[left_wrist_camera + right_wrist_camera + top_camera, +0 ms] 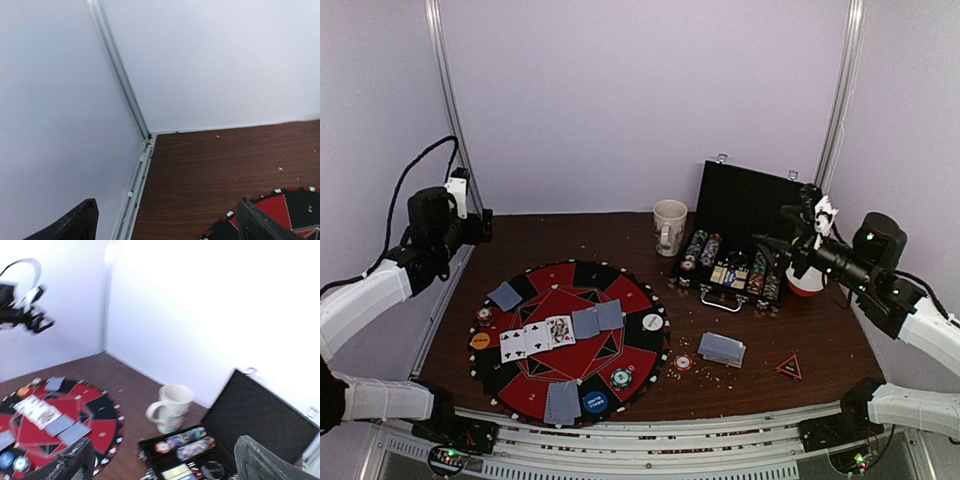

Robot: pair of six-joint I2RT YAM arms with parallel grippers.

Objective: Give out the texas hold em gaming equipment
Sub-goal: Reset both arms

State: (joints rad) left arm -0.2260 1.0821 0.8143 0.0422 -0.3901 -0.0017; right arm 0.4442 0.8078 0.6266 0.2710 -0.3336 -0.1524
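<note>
Hovering over the far left corner of the surface [225,160], the left claw [166,212] stands wide: black fingers [80,222] well apart, nothing between them. In the wrist view the rim of the round red-and-black mat [555,278] shows just beside its right finger. The mat lies to this claw's right, nearer the arm bases.

Second arm: the right claw [165,455] is also wide and empty, raised above the open black case [750,200]. Rows of striped-edge chips [703,248] sit in the case tray below it. An upright cream mug [670,227] is to this claw's left, just beside the case.

Further left and lower, on the mat:
- three face-up cards [535,338] in a row, touching
- grey-blue face-down cards [597,320] just right of them
- orange disc [480,341] at the left rim, white disc [653,322] at the right rim, blue disc [593,402] at the near rim
- one striped chip [621,378] near the blue disc

A second striped chip [682,362] lies off the mat — between it and a grey-blue deck [722,348] on bare wood, below the right claw toward the bases.
</note>
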